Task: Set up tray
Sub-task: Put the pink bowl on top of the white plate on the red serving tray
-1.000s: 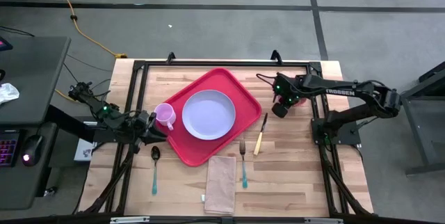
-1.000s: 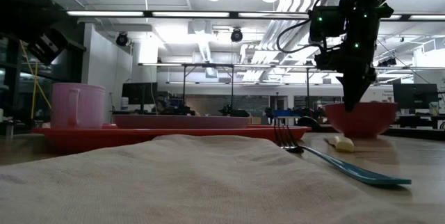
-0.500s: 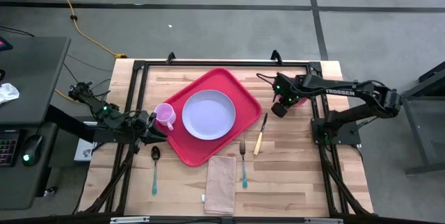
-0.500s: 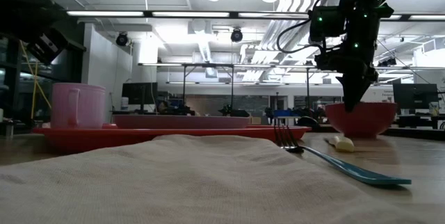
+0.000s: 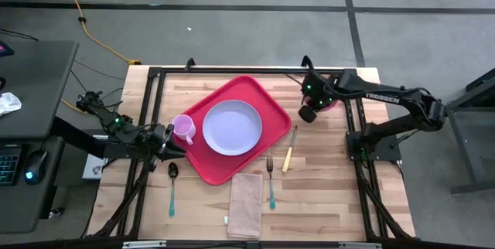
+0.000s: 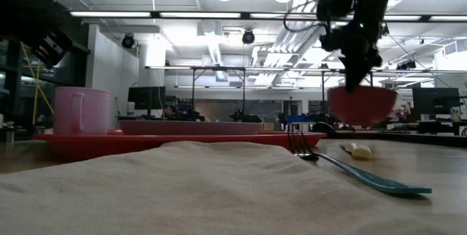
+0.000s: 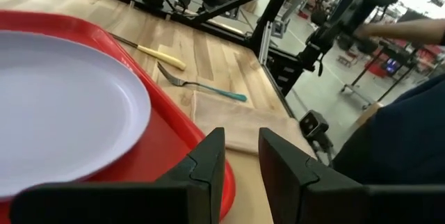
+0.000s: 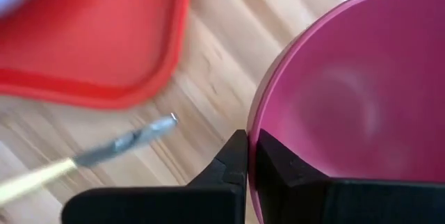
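While left fingers (image 7: 240, 156) gape narrowly, right fingers (image 8: 250, 156) pinch a seemingly lifted bowl (image 6: 362, 106)

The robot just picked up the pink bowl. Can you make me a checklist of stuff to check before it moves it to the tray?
1. Right gripper pinching the bowl rim: ok, fingers shut on the edge.
2. Bowl off the table: ok, the low view shows it hanging above the wood.
3. Room on the tray: cannot tell; the plate and cup fill most of it.
4. Knife and fork out of the way: ok, both lie on the table beside the tray.
5. Left gripper clear: not ok, it sits at the tray's rim.
6. Bowl empty: ok, nothing shows inside.
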### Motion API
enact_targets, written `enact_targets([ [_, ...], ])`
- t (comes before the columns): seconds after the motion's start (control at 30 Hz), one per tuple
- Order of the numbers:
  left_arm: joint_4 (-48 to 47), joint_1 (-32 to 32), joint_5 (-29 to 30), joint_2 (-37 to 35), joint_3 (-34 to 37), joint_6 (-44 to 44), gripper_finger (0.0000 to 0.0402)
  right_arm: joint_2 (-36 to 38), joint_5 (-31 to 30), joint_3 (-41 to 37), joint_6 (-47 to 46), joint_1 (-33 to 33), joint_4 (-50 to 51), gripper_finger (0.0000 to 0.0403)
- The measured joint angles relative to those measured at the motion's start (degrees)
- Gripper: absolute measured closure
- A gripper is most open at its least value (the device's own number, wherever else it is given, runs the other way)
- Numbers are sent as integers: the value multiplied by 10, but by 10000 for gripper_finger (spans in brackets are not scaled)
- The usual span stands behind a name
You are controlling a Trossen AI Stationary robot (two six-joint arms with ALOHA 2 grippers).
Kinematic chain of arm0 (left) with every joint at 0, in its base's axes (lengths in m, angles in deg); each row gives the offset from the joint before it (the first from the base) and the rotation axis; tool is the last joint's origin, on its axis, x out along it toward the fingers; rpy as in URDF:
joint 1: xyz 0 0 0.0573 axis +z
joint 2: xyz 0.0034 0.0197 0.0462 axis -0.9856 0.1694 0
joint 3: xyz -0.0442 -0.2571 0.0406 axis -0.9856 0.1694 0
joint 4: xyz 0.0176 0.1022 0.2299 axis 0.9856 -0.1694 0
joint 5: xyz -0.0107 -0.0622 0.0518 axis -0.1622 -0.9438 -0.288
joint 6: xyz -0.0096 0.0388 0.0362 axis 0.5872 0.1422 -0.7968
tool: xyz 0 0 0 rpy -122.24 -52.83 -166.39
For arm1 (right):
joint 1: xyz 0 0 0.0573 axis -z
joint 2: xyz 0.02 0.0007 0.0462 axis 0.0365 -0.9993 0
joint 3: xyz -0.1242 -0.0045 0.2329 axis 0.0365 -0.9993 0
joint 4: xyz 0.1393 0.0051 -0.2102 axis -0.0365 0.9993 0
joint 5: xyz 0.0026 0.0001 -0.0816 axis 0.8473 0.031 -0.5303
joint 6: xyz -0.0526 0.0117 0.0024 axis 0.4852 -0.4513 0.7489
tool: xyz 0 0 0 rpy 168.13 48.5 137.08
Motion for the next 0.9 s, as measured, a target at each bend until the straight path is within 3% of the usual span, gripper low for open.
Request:
enact_targets([
  [0.4,-1,0,38,0,0,-65,284,-17,3,114,-10,-42,3,403],
  [0.63,-10,0,42,0,0,-65,284,-126,10,214,15,-96,3,403],
  [0.9,-15,0,41,0,0,-62,284,-275,55,383,54,-125,59,403],
])
